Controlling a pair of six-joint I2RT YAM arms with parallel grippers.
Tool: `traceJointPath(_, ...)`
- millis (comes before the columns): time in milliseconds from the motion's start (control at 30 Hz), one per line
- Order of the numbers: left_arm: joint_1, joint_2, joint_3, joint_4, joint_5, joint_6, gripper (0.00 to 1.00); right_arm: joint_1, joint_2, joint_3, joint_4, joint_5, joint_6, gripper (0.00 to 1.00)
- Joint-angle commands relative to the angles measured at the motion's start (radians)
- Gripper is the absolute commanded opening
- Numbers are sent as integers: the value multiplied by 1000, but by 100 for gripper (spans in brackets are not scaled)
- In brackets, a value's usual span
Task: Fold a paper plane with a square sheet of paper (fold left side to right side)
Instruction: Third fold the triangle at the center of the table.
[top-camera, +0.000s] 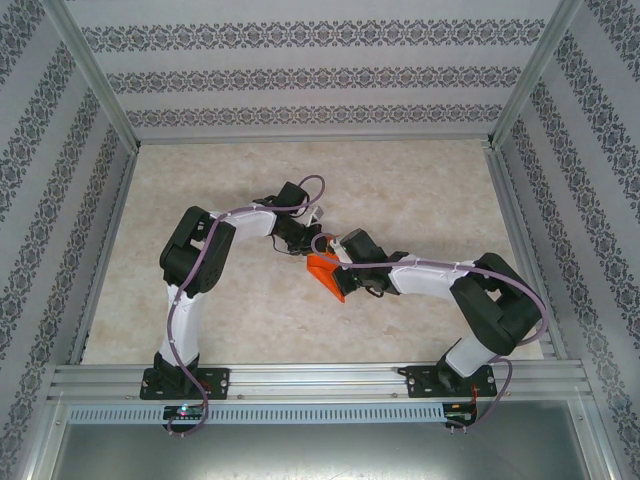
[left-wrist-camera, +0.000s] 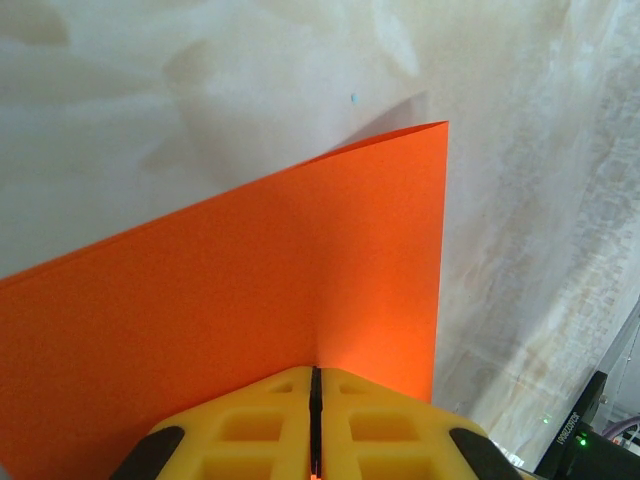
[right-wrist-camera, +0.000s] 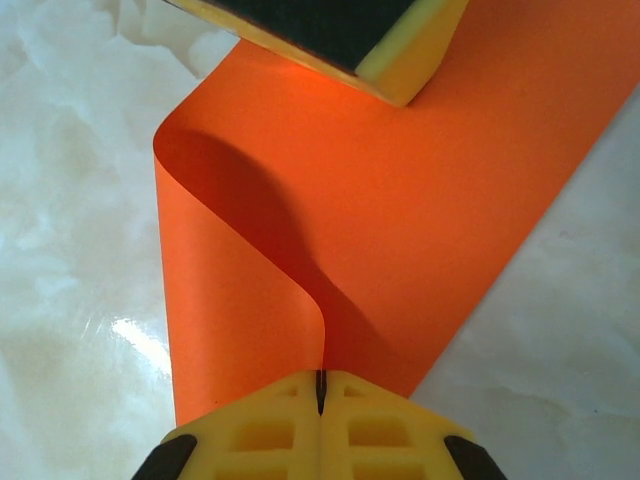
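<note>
The square sheet of paper (top-camera: 326, 276) is bright orange and sits mid-table between the two arms, lifted and bent over in a loose curl. In the left wrist view the sheet (left-wrist-camera: 250, 290) spreads ahead as a flat panel, and my left gripper (left-wrist-camera: 316, 374) is shut on its near edge. In the right wrist view the sheet (right-wrist-camera: 400, 220) rolls over from the left, and my right gripper (right-wrist-camera: 320, 380) is shut on the curled edge. The left gripper's yellow fingers (right-wrist-camera: 405, 55) pinch the sheet's edge. In the top view, left gripper (top-camera: 302, 248) and right gripper (top-camera: 338, 264) stand close together. A paper plane is out of view.
The pale marbled table top (top-camera: 420, 190) is boxed in by patterned walls (top-camera: 320, 75) and aluminium frame posts. A metal rail (top-camera: 320, 380) runs along the near edge, carrying both arm bases. A black unit with a green light (left-wrist-camera: 580, 438) shows at lower right in the left wrist view.
</note>
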Motion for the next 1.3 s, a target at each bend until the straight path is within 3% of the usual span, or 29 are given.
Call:
traceJointPath(0,-10,14,11,-42,-13,21,11,-18,16,25,-23,24,22,0)
traceJointPath(1267,-11,5,10,-43,-13,24,11,-34,52,42,-64,37,20,0)
